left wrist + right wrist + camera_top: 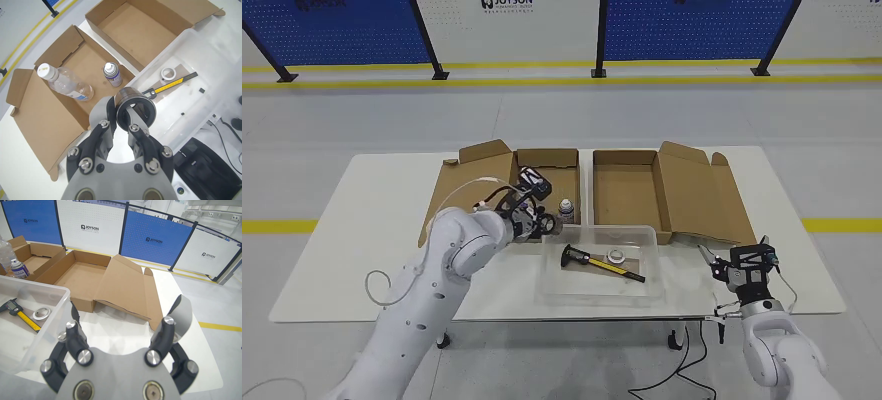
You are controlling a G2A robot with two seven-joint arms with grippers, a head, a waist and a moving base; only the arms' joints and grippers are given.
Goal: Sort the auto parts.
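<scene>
The left gripper (121, 108) pinches a metal ring (132, 93) by its wall between its fingers, mid-frame over the centre-left box (47, 106). Next it probably has to lower and release. The right gripper (127, 303) waits, fingers spread.

The robot's left arm (442, 270) extends forward and angles inward over the tabletop (342, 250). The left end effector (122, 109) is clamped on a cylindrical metal bearing (136, 103), with one finger inside the bore and the other pressed against the outer wall. The right arm (772, 350) sits low at the tabletop's near right edge, and the right end effector (126, 306) points away from the robot, its fingers spread wide apart.
</scene>
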